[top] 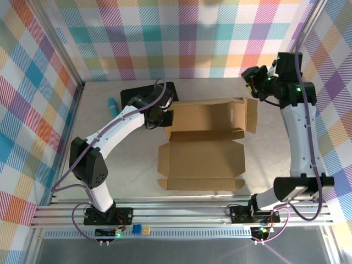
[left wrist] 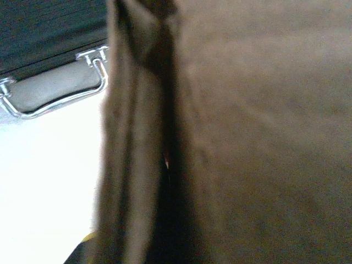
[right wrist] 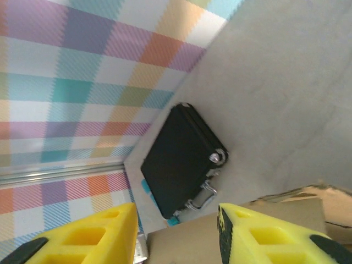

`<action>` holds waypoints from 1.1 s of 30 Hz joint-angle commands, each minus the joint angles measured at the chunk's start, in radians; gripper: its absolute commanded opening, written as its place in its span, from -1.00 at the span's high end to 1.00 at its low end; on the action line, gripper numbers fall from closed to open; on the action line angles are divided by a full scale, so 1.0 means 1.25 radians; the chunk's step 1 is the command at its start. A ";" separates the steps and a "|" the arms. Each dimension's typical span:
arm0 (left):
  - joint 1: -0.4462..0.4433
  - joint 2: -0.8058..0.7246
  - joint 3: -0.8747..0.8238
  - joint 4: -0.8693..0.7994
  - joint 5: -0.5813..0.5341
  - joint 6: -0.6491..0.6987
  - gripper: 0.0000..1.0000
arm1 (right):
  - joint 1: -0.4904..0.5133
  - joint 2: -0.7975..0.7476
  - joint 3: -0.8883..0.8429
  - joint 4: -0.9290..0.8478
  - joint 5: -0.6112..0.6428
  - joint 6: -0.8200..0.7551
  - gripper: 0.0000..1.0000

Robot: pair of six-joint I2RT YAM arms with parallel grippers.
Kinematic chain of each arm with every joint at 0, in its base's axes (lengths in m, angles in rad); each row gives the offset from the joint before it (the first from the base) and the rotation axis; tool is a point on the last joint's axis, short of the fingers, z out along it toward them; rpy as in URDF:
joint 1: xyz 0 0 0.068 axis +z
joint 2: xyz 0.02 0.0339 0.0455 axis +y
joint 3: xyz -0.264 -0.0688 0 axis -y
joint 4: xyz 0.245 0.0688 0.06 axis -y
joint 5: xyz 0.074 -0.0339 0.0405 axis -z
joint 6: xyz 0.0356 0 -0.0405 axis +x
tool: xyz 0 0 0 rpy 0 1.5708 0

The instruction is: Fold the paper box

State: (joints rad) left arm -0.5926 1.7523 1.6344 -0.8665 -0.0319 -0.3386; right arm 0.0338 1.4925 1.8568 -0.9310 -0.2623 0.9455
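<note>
The paper box is a brown cardboard mailer lying open in the middle of the table, with its back panel standing up. My left gripper is at the left end of that panel and is shut on the cardboard. In the left wrist view a folded flap of the paper box sits right against the lens and hides the fingers. My right gripper hovers above the box's back right corner. Its yellow fingers are apart and the right gripper is open with nothing held. The paper box's edge lies below it.
A black hard case with a metal handle lies at the back left, just behind my left gripper; the case and its handle also appear from both wrists. A blue object lies left of the case. Checked walls enclose the table.
</note>
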 commanded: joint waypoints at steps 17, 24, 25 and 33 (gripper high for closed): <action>-0.002 -0.019 0.053 -0.037 0.001 -0.003 1.00 | 0.047 -0.021 -0.135 -0.026 -0.052 0.044 0.07; -0.005 -0.015 0.059 -0.031 0.006 0.003 1.00 | 0.064 -0.008 -0.150 0.010 -0.077 0.081 0.09; -0.005 -0.015 0.060 -0.029 0.007 0.003 1.00 | 0.066 -0.004 -0.150 0.016 -0.079 0.087 0.11; -0.009 -0.015 0.064 -0.027 0.004 0.004 1.00 | 0.072 0.016 -0.144 0.054 -0.093 0.128 0.72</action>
State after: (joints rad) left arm -0.5953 1.7489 1.6745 -0.8944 -0.0441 -0.3439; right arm 0.1177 1.5017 1.6749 -0.8978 -0.3542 1.0775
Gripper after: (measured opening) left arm 0.093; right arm 0.162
